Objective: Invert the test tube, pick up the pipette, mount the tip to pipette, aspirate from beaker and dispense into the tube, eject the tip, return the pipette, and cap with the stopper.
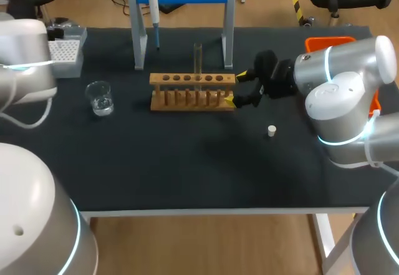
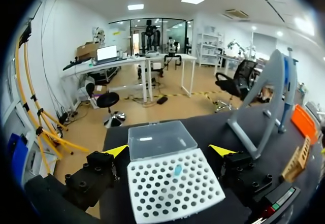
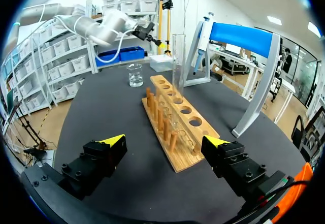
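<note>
Clear glass test tube [image 3: 178, 66] upright in wooden rack [image 3: 205, 134], both jaws open, empty.

Head camera looks down over the whole counter [image 1: 187, 175]. Left wrist faces the tip box [image 2: 167, 193] closely; right wrist, the tube rack [image 3: 205, 131], shared overhead.

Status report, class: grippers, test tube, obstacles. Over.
Left gripper open at tip box. Right gripper open at rack end. Test tube upright in rack. Nothing blocking.
</note>
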You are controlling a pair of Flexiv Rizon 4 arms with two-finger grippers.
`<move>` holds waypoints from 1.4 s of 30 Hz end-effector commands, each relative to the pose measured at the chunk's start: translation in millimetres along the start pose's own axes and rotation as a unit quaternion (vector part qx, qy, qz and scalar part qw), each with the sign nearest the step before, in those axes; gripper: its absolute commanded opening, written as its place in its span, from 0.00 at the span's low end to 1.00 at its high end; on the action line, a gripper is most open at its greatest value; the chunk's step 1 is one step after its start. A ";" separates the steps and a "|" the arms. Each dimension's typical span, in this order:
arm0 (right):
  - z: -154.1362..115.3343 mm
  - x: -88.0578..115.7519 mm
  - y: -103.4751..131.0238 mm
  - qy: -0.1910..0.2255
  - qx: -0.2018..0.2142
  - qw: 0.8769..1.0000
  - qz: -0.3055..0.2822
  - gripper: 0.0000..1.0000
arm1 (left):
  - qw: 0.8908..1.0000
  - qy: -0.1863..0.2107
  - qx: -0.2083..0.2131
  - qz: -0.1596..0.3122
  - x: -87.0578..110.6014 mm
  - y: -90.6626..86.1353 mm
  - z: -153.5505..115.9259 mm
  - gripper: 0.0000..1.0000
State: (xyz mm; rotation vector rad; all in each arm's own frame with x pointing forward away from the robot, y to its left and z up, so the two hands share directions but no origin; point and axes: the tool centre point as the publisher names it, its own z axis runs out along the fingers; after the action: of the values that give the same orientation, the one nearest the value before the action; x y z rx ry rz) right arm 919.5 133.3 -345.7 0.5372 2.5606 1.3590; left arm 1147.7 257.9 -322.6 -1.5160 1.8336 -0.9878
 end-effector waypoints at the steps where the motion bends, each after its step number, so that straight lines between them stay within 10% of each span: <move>1: -1.5 -0.5 0.2 0.002 0.001 1.000 0.000 1.00 | 1.000 -0.025 0.006 -0.014 5.2 8.2 31.3 1.00; 42: -1.5 -0.5 0.2 0.002 0.001 1.000 0.000 1.00 | 0.997 -0.068 -0.004 -0.043 21.4 29.1 7.0 0.90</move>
State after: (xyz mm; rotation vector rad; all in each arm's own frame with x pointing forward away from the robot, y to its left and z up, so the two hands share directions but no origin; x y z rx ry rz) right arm 919.5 133.2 -345.8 0.5373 2.5605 1.3590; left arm 1132.8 239.5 -349.9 -1.6358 1.6940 -0.8936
